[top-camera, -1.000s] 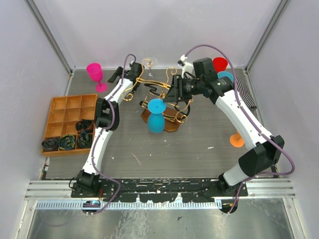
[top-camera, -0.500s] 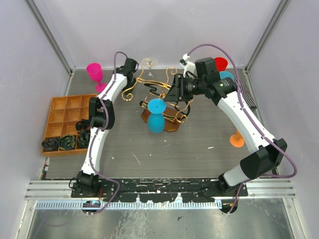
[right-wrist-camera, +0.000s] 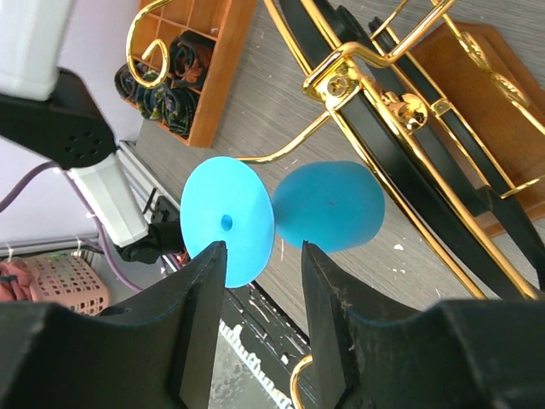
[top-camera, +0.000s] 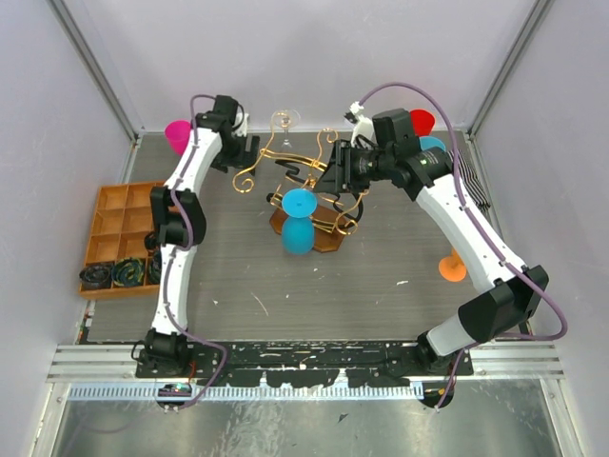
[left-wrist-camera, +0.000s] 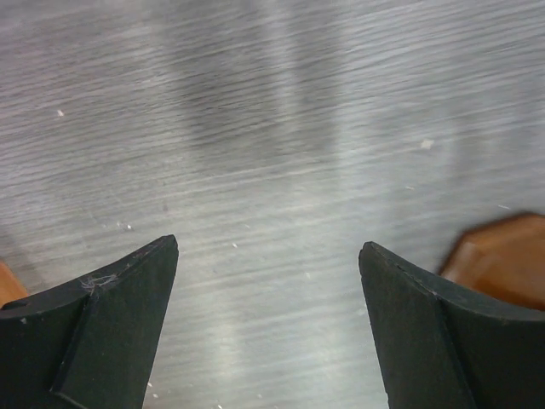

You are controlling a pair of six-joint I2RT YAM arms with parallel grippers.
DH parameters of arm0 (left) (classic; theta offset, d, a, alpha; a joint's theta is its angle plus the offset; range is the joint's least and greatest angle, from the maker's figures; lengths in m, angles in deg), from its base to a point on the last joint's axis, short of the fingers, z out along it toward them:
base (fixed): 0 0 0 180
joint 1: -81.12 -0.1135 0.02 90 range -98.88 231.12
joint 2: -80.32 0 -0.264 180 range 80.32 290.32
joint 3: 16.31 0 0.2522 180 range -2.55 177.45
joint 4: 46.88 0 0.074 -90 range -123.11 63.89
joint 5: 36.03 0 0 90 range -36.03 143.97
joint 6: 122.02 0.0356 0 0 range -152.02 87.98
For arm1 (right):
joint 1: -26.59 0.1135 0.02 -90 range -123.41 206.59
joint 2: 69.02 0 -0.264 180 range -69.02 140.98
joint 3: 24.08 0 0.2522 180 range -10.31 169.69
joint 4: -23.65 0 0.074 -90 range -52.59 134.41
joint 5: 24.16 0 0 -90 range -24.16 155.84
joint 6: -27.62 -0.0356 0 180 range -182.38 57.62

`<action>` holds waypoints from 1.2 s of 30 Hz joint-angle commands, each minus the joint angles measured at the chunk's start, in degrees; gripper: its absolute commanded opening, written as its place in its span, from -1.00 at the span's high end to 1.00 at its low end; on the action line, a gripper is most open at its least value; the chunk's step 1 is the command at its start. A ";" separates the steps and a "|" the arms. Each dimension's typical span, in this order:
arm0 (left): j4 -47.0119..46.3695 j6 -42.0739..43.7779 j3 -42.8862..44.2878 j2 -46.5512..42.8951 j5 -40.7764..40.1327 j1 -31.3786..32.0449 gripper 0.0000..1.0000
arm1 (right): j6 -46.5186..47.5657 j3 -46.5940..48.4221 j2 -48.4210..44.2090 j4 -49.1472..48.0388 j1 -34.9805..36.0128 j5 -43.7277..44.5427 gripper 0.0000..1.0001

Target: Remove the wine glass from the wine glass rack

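A blue wine glass (top-camera: 298, 221) hangs upside down from the wine glass rack (top-camera: 285, 162), which has gold wire arms and a brown wooden base (top-camera: 330, 240). In the right wrist view the glass's round foot (right-wrist-camera: 228, 221) and bowl (right-wrist-camera: 332, 207) lie just beyond my fingertips, beside the gold and black rails (right-wrist-camera: 400, 111). My right gripper (top-camera: 333, 179) (right-wrist-camera: 262, 247) is open over the rack, level with the stem and not touching it. My left gripper (top-camera: 243, 150) (left-wrist-camera: 268, 244) is open and empty over bare table at the rack's back left.
A pink glass (top-camera: 178, 135), a clear glass (top-camera: 284, 120), and red (top-camera: 420, 121) and teal (top-camera: 431, 145) glasses stand along the back. An orange glass (top-camera: 452, 268) stands at the right. An orange compartment tray (top-camera: 128, 233) sits at the left. Walls enclose the table.
My left gripper has turned and moved a little right, toward the rack. My right gripper has stayed at the blue glass, still open.
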 commanded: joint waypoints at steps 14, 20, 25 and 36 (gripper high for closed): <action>-12.60 -11.85 -20.03 -44.15 -2.54 -0.45 -0.78 | -1.92 9.13 0.87 2.83 0.31 4.99 0.02; -11.64 -17.34 -39.97 -63.14 -2.45 1.28 -0.67 | -2.25 6.30 0.68 6.55 2.17 5.81 0.02; -8.22 -19.99 -47.13 -75.61 0.35 1.58 -0.64 | -3.72 0.93 -0.94 4.23 3.63 5.18 0.02; -2.52 -21.23 -52.10 -83.94 4.42 1.74 -0.64 | -6.50 -2.62 -1.20 0.38 6.66 3.76 0.23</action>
